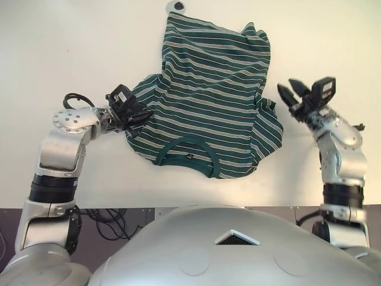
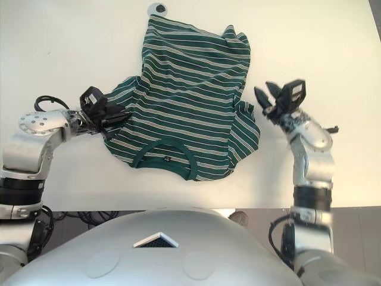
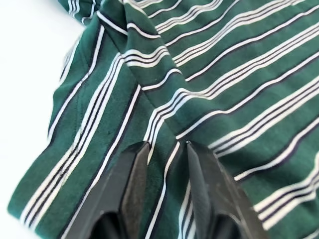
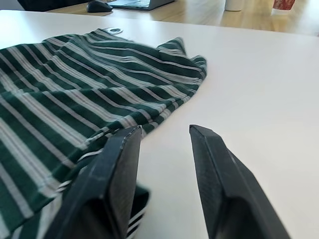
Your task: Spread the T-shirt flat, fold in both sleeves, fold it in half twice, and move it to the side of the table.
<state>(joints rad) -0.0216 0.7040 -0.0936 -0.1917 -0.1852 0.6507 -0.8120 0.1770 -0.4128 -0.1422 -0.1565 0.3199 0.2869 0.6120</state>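
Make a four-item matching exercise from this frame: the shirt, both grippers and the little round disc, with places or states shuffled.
Column 1
1. T-shirt
2. left gripper
3. right gripper
4. small round disc

Column 2
A. open, beside the shirt's right edge
B. rumpled, not yet flat, collar toward the robot
C. on the table by the shirt's far edge
D. on the striped fabric at the shirt's left edge

Pairs: 1-B, 2-D, 3-A, 4-C
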